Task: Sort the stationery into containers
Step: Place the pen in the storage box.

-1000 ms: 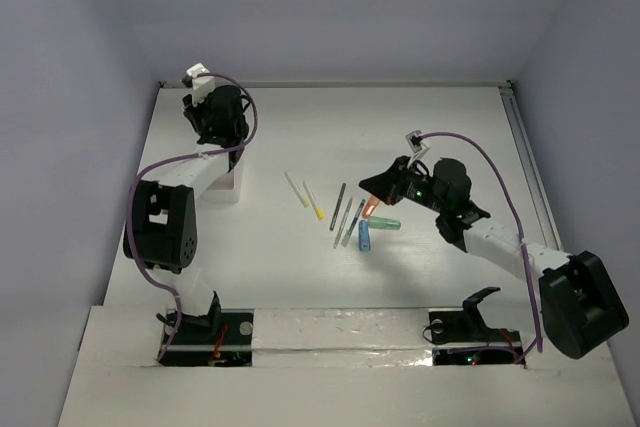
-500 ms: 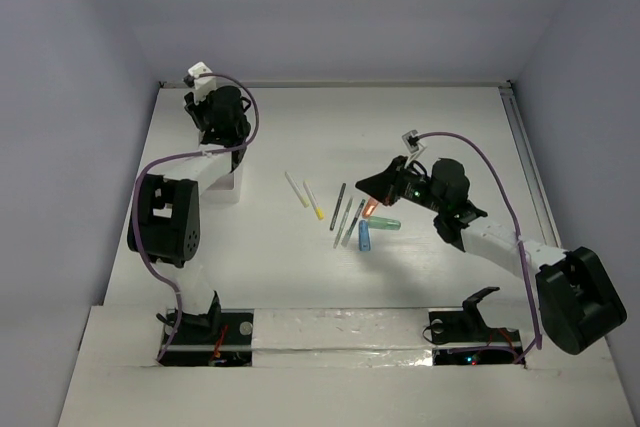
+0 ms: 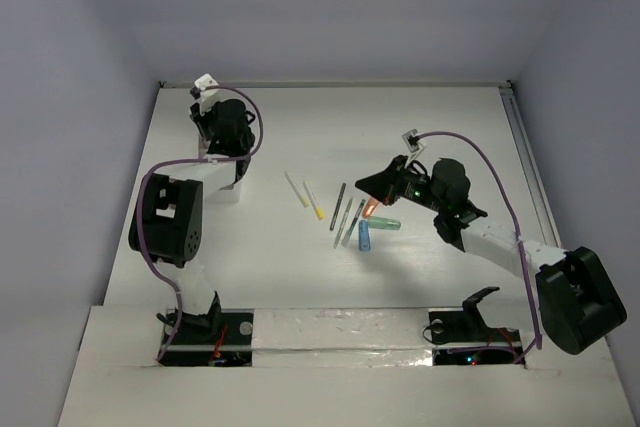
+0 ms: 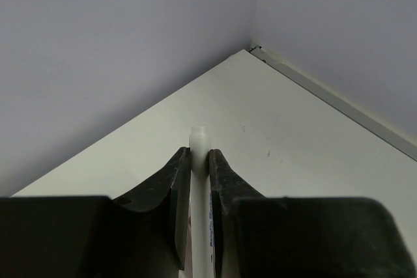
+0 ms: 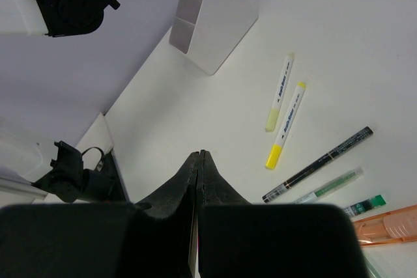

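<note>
My left gripper [image 3: 218, 125] is at the far left, above the white organizer box [image 3: 233, 185], and is shut on a thin white stick [image 4: 199, 161] that stands out between its fingertips. The box also shows in the right wrist view [image 5: 215, 24], with something in one compartment. My right gripper [image 3: 375, 185] is shut and empty [image 5: 201, 154], just right of the loose stationery. On the table lie two white sticks with yellow ends [image 3: 297, 189] [image 3: 314, 201], a dark pen [image 3: 338, 206], a green pen [image 3: 347, 220], an orange marker [image 3: 372, 206], a mint-green marker [image 3: 384, 223] and a blue marker [image 3: 365, 236].
The left arm's white link and purple cable [image 3: 190, 162] cover much of the box. The back wall and the left wall stand close to the left gripper. A rail [image 3: 525, 157] runs along the table's right edge.
My left gripper has moved down a little over the box, still gripping the white stick. The right arm has barely moved.
</note>
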Robot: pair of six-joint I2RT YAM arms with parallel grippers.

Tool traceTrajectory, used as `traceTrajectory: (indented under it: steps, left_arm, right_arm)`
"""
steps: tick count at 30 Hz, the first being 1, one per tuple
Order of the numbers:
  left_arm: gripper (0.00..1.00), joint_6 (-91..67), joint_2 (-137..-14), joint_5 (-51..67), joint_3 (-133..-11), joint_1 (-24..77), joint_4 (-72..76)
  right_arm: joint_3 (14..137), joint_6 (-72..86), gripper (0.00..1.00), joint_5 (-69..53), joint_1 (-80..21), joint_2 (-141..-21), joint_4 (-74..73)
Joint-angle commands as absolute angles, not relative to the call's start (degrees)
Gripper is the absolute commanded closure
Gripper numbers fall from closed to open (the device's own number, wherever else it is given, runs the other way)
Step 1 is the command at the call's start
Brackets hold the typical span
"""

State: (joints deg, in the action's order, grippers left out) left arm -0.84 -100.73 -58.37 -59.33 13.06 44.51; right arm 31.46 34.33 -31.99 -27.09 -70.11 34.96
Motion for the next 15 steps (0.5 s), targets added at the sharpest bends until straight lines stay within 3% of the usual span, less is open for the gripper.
traceTrajectory:
  steps: [1,15]
  left_arm:
    - [1.00,-0.4,-100.4,-59.9,-58.7,13.4,49.0]
    - [1.00,4.5,-102.3,-62.3,-60.2,14.4,51.4]
  right_arm:
    - [32.0,34.3,1.00,-32.7,-27.6,-68.9,39.0]
    - [31.9,34.5,1.00,-32.9,-27.6,-68.6,39.2]
